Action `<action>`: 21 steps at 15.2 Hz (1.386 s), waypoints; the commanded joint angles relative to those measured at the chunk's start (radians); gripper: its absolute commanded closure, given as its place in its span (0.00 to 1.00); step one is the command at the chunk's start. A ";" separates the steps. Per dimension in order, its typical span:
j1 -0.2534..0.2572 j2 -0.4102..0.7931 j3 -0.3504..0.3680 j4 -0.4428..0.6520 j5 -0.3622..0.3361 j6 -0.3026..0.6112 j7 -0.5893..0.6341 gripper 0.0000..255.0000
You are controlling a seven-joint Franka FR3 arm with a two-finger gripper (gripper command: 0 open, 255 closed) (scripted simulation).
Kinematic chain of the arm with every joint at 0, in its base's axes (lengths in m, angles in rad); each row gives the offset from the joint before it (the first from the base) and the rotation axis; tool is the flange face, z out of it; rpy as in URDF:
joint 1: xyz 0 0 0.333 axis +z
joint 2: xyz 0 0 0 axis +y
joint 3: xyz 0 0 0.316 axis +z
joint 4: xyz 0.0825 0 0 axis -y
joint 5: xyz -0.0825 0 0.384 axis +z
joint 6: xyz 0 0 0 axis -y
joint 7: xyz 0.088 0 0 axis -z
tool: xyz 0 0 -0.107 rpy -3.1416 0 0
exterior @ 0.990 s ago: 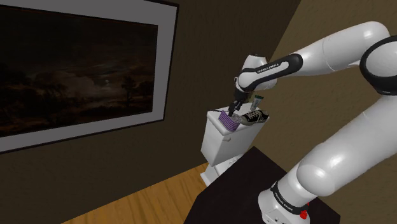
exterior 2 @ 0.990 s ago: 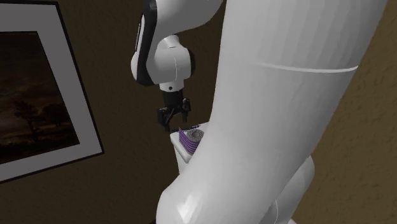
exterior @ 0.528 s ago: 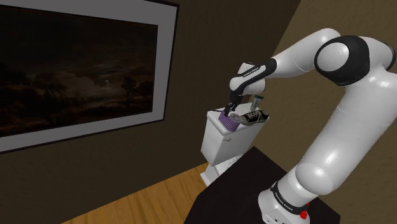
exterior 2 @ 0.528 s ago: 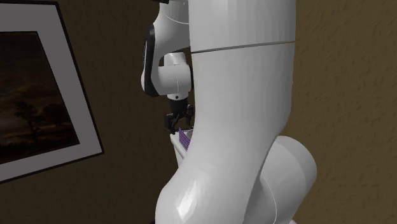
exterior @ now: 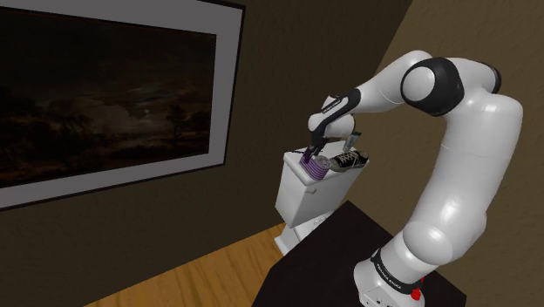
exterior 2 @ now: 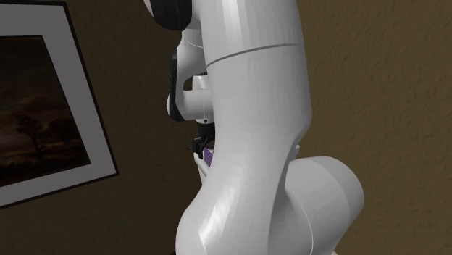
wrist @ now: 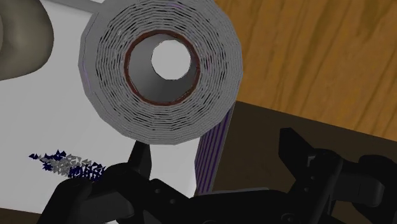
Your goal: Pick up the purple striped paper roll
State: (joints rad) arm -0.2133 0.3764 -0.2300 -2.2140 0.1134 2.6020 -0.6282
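Fingers (wrist: pixel 141 160) of the gripper (wrist: pixel 216 156) hang spread wide over the white box (exterior: pixel 301 196), where the purple striped paper roll (wrist: pixel 162 70) stands on top, so grabbing and lifting are left.

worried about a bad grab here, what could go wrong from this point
1. In the wrist view the paper roll sits off-centre under the open gripper, toward one finger; that finger might land on its top.
2. The roll stands at the edge of the white tank, above the wooden floor; a nudge could tip it off.
3. The shoe lies close beside it and might get bumped.
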 commanded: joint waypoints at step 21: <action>0.007 -0.038 -0.010 0.001 -0.015 -0.037 0.009 1.00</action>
State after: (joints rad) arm -0.2068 0.3481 -0.2374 -2.2153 0.1022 2.5758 -0.6200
